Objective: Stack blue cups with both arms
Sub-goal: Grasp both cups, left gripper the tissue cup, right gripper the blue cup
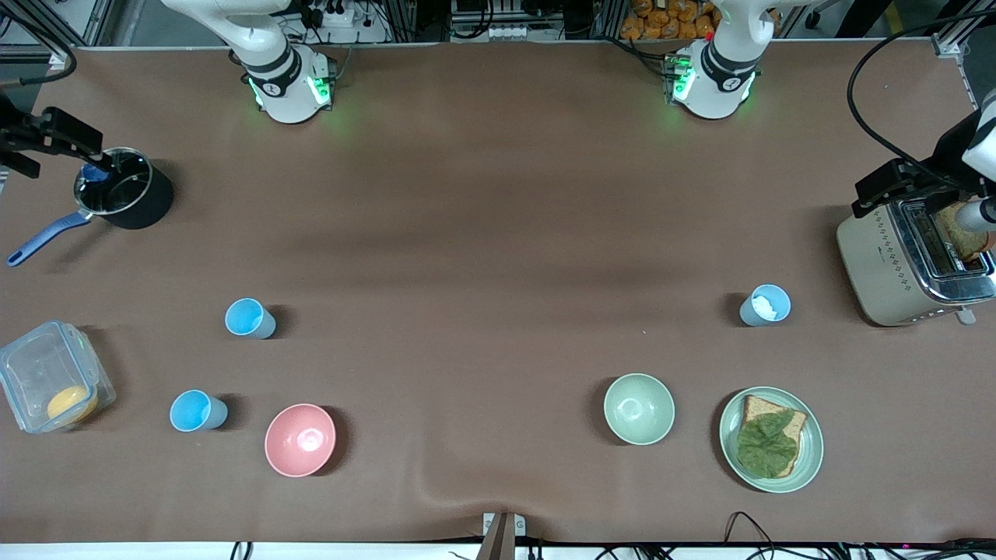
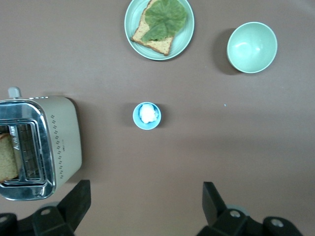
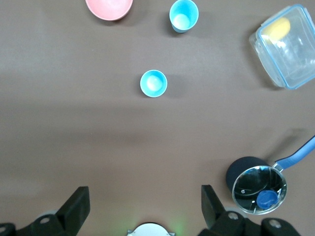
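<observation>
Three blue cups stand upright on the brown table. Two light-blue cups are toward the right arm's end: one (image 1: 250, 318) (image 3: 153, 83), and one nearer the front camera (image 1: 198, 411) (image 3: 183, 15) beside the pink bowl. A greyer blue cup (image 1: 766, 305) (image 2: 146, 115) with something white inside stands toward the left arm's end, beside the toaster. My right gripper (image 3: 146, 196) (image 1: 47, 136) is open and empty, held high by the pot. My left gripper (image 2: 146, 196) (image 1: 887, 190) is open and empty, held high by the toaster.
A black pot (image 1: 124, 198) with a blue handle and a clear box (image 1: 50, 385) holding something orange are at the right arm's end. A pink bowl (image 1: 300, 439), a pale green bowl (image 1: 639, 408), a plate (image 1: 813, 459) with bread and a leaf, and a toaster (image 1: 895, 264) also stand here.
</observation>
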`<state>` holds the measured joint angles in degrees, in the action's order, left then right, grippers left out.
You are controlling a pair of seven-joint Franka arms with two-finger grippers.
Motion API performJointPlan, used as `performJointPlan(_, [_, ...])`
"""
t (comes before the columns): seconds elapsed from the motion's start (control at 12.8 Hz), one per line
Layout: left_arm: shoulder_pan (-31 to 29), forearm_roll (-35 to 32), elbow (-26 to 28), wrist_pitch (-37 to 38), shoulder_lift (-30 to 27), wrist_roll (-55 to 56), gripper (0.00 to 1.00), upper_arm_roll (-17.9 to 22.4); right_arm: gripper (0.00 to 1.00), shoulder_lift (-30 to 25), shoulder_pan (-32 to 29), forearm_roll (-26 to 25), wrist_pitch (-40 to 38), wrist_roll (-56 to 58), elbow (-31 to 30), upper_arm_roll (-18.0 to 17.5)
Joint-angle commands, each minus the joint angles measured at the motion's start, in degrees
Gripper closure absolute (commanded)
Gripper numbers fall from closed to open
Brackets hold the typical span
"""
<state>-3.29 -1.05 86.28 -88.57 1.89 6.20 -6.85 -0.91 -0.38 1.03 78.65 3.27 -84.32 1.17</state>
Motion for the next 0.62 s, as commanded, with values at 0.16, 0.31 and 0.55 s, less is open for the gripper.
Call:
performJointPlan(0.16, [0.12,-1.94,-1.11,0.50,1.09,-0.67,0.00,1.13,0.00,0.38,-0.23,-0.32,1.50,-2.48,0.03,-0.21])
performJointPlan(0.31, [-0.05,-1.94,-0.86,-0.98,4.85,-1.02,0.00,1.48,0.00,0.64,-1.37,-0.06,0.81,-2.65,-0.06,-0.21])
performJointPlan(0.55, [-2.51,-1.94,5.87,-9.30,8.92,-1.02,0.00,1.40,0.00,3.36,-4.97,1.78,-0.16,-1.86,0.21,-0.21])
